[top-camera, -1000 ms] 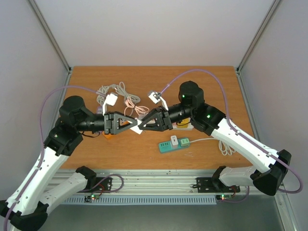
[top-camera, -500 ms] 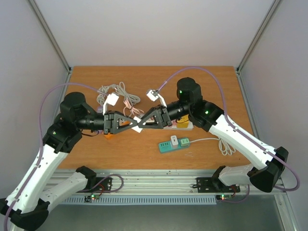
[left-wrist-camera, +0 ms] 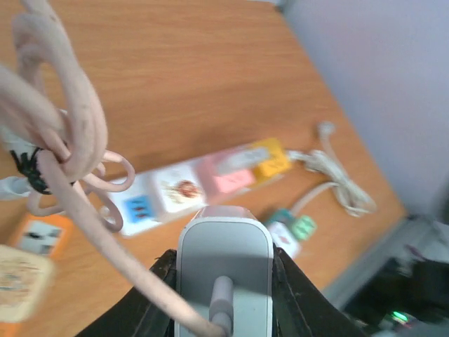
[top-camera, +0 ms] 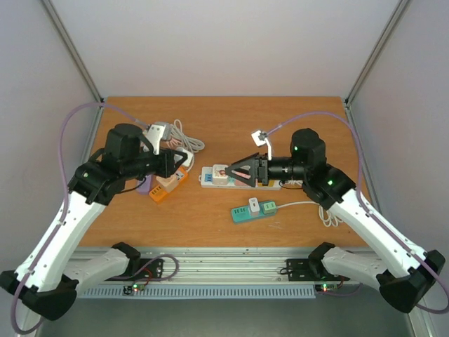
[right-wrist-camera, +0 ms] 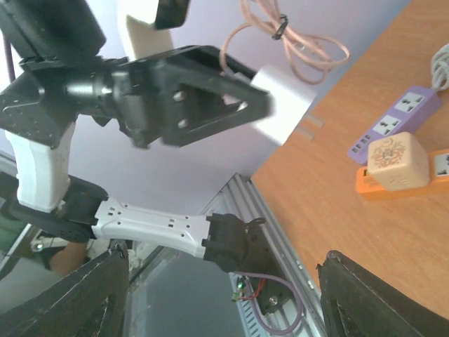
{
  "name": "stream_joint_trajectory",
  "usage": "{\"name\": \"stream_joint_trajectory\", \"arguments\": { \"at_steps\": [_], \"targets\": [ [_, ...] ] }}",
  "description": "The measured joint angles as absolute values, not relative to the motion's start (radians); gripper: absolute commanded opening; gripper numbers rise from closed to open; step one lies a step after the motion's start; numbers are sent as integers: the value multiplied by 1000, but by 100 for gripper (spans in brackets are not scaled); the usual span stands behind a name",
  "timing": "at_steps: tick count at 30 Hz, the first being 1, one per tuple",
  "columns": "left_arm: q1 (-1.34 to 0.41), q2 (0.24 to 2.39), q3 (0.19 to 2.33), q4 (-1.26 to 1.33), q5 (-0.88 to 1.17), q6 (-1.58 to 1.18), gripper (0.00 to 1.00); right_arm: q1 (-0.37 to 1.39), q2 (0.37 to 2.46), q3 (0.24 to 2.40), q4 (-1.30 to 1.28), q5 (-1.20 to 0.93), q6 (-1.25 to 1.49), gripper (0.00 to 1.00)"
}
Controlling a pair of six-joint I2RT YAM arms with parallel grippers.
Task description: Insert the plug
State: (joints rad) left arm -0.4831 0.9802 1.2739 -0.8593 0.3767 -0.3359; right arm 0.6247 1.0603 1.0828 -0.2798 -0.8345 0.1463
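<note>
Left wrist view: left fingers (left-wrist-camera: 289, 300) clamp the white plug (left-wrist-camera: 224, 246) in the air above the counter (left-wrist-camera: 175, 70). Right fingers (right-wrist-camera: 77, 302) stand wide apart, holding nothing. Nothing is inserted yet; aligning the plug with the power strip (left-wrist-camera: 210, 175) and pushing it in are left.

White plastic shells (top-camera: 66, 225) over black joints (top-camera: 125, 140), looping lilac cables (top-camera: 316, 114) — the left end effector (top-camera: 184, 160) and right end effector (top-camera: 235, 172) are black triangular frames.
</note>
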Motion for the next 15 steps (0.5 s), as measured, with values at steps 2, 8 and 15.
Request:
{"name": "stream_joint_trajectory", "arguments": {
  "at_steps": [2, 8, 15],
  "targets": [
    [-472, 1008, 1274, -862, 270, -298, 13, 625, 1018, 1060, -282, -798, 146, 75],
    [-330, 1079, 1273, -833, 150, -218, 10, 625, 938, 1015, -322, -706, 133, 75],
    [-106, 1083, 1073, -624, 139, -173, 10, 625, 894, 953, -349, -660, 121, 75]
  ]
}}
